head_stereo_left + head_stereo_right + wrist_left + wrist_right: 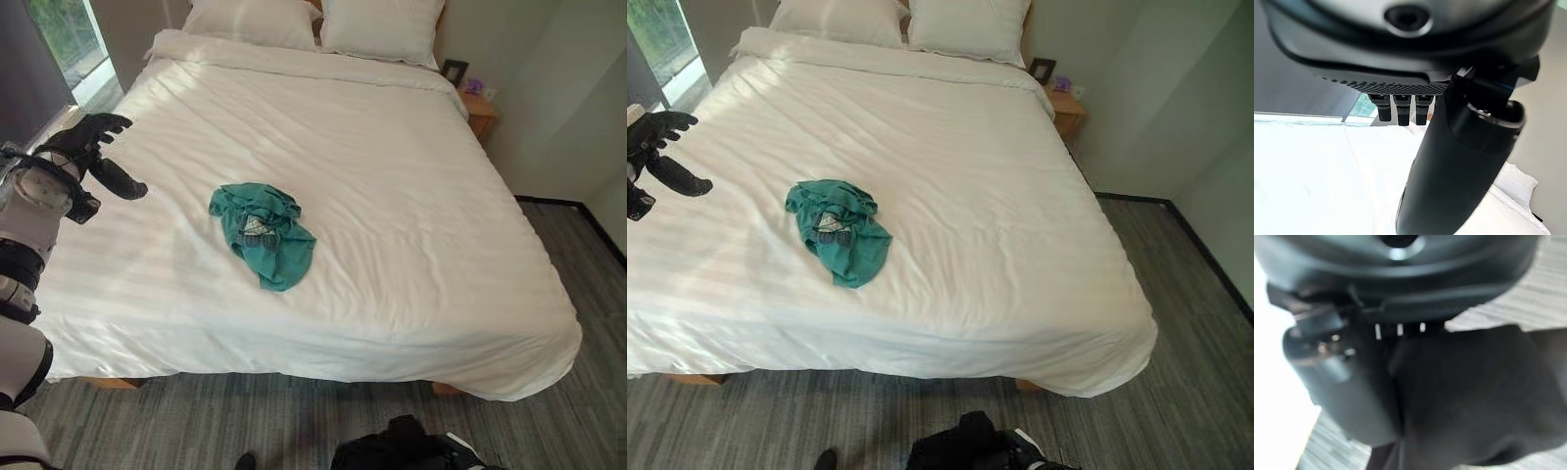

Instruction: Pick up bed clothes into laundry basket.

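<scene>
Nearest, above the grey striped floor (pixel 196 421) at the foot of the bed, one dark cloth hangs in my right hand, too cut off at the edge to identify. Above it spreads the bed (pixel 411 245), covered by one white duvet with faint stripes. One teal garment (pixel 263 231) lies crumpled on the duvet, somewhat toward the robot's left of the middle and nearer the foot than the pillows; its long axis runs diagonally, from a bunched end toward the far left down to a flatter flap pointing toward the near right. A small grey-and-white patch shows in its folds. The left hand (pixel 93 147) hovers over the left edge of the bed, well apart from the garment, its fingers straight and spread and its thumb standing out, holding nothing. The right hand (pixel 1342 382) shows in its own wrist view, its fingers nearly closed. At the far end, two white pillows (pixel 382 27) lie side by side at the head of the bed, and one wooden nightstand (pixel 479 110) stands beside it on the right, carrying a small dark frame (pixel 454 70).
</scene>
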Tool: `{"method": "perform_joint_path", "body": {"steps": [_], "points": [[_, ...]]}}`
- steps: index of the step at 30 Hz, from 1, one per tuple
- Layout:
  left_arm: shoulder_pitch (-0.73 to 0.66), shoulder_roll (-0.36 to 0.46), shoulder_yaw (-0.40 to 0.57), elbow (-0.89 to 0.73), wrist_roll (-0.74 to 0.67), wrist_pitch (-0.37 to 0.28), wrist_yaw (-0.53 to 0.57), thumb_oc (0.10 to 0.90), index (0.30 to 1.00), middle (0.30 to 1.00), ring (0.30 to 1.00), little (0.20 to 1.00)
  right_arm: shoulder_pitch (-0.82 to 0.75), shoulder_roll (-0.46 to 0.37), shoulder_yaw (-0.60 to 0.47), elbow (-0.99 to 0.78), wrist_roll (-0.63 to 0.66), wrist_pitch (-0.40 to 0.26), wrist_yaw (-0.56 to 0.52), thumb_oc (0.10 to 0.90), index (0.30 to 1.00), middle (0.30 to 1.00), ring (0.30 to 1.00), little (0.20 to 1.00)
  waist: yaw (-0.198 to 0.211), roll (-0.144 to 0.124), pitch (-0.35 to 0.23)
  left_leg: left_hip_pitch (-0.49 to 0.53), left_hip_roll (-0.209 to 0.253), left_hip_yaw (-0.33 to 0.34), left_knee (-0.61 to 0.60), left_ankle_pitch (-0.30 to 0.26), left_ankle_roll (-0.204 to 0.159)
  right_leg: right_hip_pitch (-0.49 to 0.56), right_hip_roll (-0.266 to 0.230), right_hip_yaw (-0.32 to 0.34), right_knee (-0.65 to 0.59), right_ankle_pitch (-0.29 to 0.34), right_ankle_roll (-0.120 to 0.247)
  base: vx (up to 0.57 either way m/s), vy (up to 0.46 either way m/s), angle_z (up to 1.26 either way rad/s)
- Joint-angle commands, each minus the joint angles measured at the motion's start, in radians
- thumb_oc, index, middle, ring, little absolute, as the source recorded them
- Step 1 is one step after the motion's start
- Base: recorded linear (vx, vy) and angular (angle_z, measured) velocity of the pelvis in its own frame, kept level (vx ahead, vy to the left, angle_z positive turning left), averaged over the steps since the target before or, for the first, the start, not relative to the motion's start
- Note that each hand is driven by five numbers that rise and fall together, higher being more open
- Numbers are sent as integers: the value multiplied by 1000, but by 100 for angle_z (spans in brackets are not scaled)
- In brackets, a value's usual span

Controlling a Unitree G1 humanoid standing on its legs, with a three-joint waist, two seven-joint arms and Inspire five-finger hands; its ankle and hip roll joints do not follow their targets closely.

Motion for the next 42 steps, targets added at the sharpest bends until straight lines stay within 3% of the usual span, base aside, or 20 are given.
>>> {"method": "perform_joint_path", "body": {"steps": [1, 6, 17, 30, 36, 38, 42], "points": [[-240, -4, 6, 50, 0, -64, 88, 800, 900, 900, 900, 900, -51, -92, -23, 11, -10, -53, 13, 400, 300, 300, 300, 300, 0, 106, 14, 116, -82, 8, -268, 117, 118, 89, 153, -16, -43, -62, -23, 25, 35, -1], [-325, -74, -44, 33, 10, -76, 118, 800, 900, 900, 900, 900, -56, -54, 14, 220, -24, -55, 9, 400, 300, 300, 300, 300, -8, 91, 47, 98, -87, 13, -268, 115, 123, 63, 154, -5, -43, -53, -21, 13, 22, -1], [-446, -172, -96, 86, 18, -90, 172, 800, 900, 900, 900, 900, -46, -50, -33, 326, 32, -61, -18, 400, 300, 300, 300, 300, -34, 90, 114, 49, -91, 26, -268, 125, 128, 6, 162, 11, -43, -32, -20, -11, 5, -3], [-537, -195, -119, 184, -15, -98, 203, 800, 900, 900, 900, 900, -45, -88, -79, 371, 73, -71, -58, 400, 300, 300, 300, 300, -69, 71, 192, -23, -79, 55, -265, 145, 129, -78, 177, 41, -41, -2, -22, -45, 3, -12], [-528, -238, -116, 201, -16, -93, 204, 800, 900, 900, 900, 900, -53, -101, -80, 365, 87, -78, -75, 400, 300, 300, 300, 300, -89, 48, 238, -72, -80, 56, -250, 157, 127, -120, 181, 47, -35, 12, -24, -75, -7, -2], [-520, -257, -116, 204, -22, -92, 204, 800, 900, 900, 900, 900, -63, -112, -73, 344, 90, -84, -84, 400, 300, 300, 300, 300, -100, 28, 262, -99, -78, 54, -240, 161, 125, -145, 183, 49, -26, 19, -26, -97, -16, -3], [-424, -331, -17, 197, -71, -95, 218, 800, 900, 900, 900, 900, -40, -89, -58, 317, 82, -88, -92, 400, 300, 300, 300, 300, -112, -2, 279, -118, -77, 46, -240, 169, 123, -162, 186, 45, -26, 23, -29, -39, -41, -2]]}}
